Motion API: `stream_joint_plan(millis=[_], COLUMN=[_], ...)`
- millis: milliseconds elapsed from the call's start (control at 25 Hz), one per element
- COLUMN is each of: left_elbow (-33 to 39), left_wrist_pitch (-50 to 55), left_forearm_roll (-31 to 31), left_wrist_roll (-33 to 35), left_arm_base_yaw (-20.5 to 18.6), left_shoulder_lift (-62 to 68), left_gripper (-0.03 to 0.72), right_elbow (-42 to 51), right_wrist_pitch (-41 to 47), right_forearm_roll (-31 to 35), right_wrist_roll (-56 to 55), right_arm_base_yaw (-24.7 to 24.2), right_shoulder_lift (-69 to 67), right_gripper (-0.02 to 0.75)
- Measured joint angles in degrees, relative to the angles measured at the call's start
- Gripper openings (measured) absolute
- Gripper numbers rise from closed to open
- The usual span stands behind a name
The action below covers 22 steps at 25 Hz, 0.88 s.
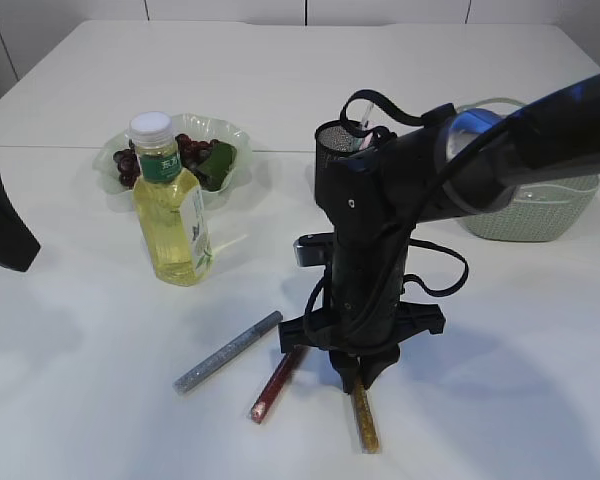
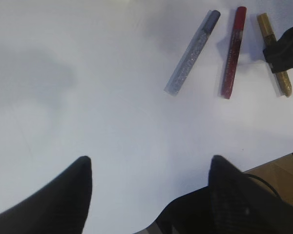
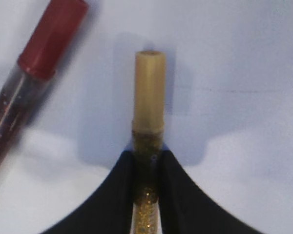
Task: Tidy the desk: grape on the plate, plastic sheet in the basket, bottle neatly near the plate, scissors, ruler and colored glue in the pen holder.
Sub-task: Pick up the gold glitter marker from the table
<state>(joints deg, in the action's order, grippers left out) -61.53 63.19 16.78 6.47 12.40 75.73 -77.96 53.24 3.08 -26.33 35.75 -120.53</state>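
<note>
Three glitter glue tubes lie at the table's front: silver [image 1: 227, 352], red [image 1: 277, 384] and gold [image 1: 365, 417]. My right gripper [image 1: 360, 380] points straight down and is shut on the gold glue [image 3: 149, 122], still at table level; the red glue [image 3: 34, 78] lies just left of it. The black mesh pen holder [image 1: 337, 145] stands behind the right arm. The bottle [image 1: 170, 205] of yellow liquid stands in front of the green plate [image 1: 110, 155] with grapes [image 1: 190, 150]. My left gripper [image 2: 149, 165] is open and empty over bare table; the silver glue [image 2: 193, 51], red glue [image 2: 233, 51] and gold glue [image 2: 271, 34] show in its view.
A pale green basket [image 1: 540, 215] stands at the right, partly behind the right arm. The left arm [image 1: 0, 235] rests at the left edge. The table's front edge [image 2: 278, 168] shows in the left wrist view.
</note>
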Motion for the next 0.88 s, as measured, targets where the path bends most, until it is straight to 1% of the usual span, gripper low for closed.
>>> stream_joint_plan(millis=[160, 560, 720, 800, 880], left_elbow=[0.00, 0.00, 0.00, 0.00, 0.00], left_wrist_pitch=[0.00, -0.02, -0.13, -0.13, -0.13], left_forearm_roll=[0.00, 0.00, 0.00, 0.00, 0.00], left_wrist_roll=[0.00, 0.00, 0.00, 0.00, 0.00], left_arm_base_yaw=[0.00, 0.00, 0.00, 0.00, 0.00], left_shoulder_lift=[0.00, 0.00, 0.00, 0.00, 0.00], left_gripper=[0.541, 0.541, 0.541, 0.541, 0.541], right_elbow=[0.00, -0.69, -2.88, -4.67, -7.32], right_wrist_pitch=[0.00, -0.26, -0.26, -0.26, -0.15], right_forearm_roll=[0.00, 0.18, 0.66, 2.02, 4.90], right_wrist_roll=[1.51, 5.79, 8.76, 11.74, 15.11], right_arm_base_yaw=[0.00, -0.12, -1.98, -3.85, -6.13], right_shoulder_lift=[0.00, 2.70, 5.98, 7.42, 8.73], right_gripper=[0.106, 0.100, 0.099, 0.099, 0.099])
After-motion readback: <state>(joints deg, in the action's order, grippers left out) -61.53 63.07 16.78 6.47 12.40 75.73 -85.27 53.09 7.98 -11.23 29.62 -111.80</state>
